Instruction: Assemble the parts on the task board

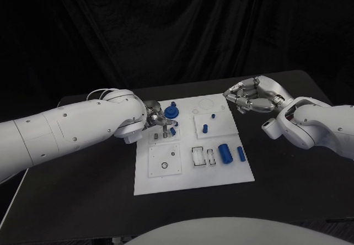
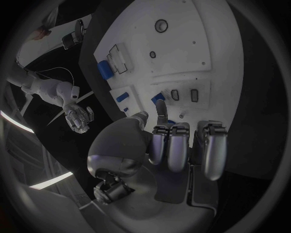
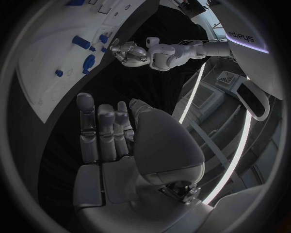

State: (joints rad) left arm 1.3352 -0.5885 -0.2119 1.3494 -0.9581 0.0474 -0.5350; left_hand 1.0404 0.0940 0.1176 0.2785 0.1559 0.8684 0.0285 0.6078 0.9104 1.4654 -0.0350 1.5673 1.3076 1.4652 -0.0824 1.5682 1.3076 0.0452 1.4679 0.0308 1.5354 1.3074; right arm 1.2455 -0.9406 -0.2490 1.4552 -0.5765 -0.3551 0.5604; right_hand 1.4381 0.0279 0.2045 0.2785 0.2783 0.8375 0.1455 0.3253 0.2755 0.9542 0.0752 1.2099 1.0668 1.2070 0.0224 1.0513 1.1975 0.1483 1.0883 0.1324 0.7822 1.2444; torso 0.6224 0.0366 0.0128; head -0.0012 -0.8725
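The white task board (image 1: 192,174) lies in the middle of the table. Blue parts sit on it: a knobbed piece (image 1: 172,110) at the far left, a short cylinder (image 1: 225,150) and a slim bar (image 1: 241,154) toward the right, and small pegs (image 1: 205,127). My left hand (image 1: 153,120) hovers over the board's far left corner, beside a small blue piece (image 1: 173,131). In the left wrist view most fingers (image 2: 176,145) are curled in, while the thumb and one finger reach toward that piece (image 2: 157,96). My right hand (image 1: 255,95) hangs over the far right corner with its fingers (image 3: 103,128) partly curled and nothing in it.
The board has framed recesses (image 1: 198,155) and a ring (image 1: 164,166) on a raised square near its front. Bare black table (image 1: 78,199) surrounds the board on every side. A black curtain closes off the back.
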